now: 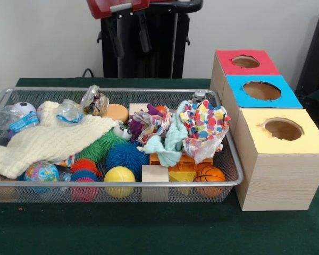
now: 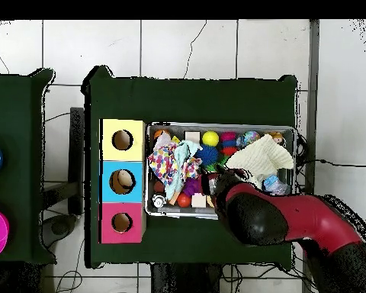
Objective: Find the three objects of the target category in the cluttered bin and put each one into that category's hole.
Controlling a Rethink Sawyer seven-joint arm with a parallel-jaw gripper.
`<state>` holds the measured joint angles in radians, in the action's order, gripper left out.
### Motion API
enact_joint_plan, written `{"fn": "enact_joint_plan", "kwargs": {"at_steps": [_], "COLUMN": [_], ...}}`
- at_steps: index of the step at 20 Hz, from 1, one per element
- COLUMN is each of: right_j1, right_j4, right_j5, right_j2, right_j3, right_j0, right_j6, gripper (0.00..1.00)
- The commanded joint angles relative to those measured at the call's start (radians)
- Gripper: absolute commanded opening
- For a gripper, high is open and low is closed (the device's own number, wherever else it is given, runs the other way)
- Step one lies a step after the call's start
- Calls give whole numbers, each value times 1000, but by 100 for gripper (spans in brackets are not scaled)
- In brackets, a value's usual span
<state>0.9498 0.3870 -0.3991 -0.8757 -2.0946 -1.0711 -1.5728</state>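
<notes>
Arm moving over a packed wire bin

From the front: the gripper (image 1: 128, 29) hangs above the wire mesh bin (image 1: 117, 183), its two dark fingers apart with nothing between them. One crinkly clear bottle with a blue label (image 1: 15, 119) lies at the bin's left end, a second bottle (image 1: 70, 112) sits on the cream cloth (image 1: 48, 142), and a third (image 1: 94, 100) leans at the back rim. The red-faced hole (image 1: 245, 61) is on the farthest box, behind the blue hole (image 1: 261, 90) and yellow hole (image 1: 283, 129). From overhead: the red arm (image 2: 293, 221) covers the bin's near edge (image 2: 216, 216), so I can't tell the jaws here. One bottle (image 2: 275, 184) peeks out beside the cloth (image 2: 261, 158). The red hole (image 2: 122, 223) is left of the bin.
</notes>
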Motion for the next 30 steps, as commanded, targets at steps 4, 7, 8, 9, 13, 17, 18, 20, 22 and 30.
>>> {"fn": "enact_joint_plan", "kwargs": {"at_steps": [4, 7, 8, 9, 13, 17, 18, 20, 22, 30], "right_j1": [20, 0, -4, -10, -40, -61, -68, -86, -108, -209], "right_j4": [96, 132, 149, 172, 246, 301, 322, 361, 395, 469], "right_j5": [-103, -77, -82, -74, -58, -23, -10, -1, 11, 95], "right_j2": [109, 101, 115, 128, 174, 200, 212, 238, 256, 306], "right_j3": [44, 72, 75, 84, 120, 130, 137, 149, 153, 135], "right_j0": [6, -15, -18, -18, -21, -25, -21, -7, -2, 0], "right_j6": [22, 57, 59, 61, 62, 47, 39, 27, 21, -30], "gripper": [100, 100, 100, 100, 100, 100, 100, 100, 100, 100]}}
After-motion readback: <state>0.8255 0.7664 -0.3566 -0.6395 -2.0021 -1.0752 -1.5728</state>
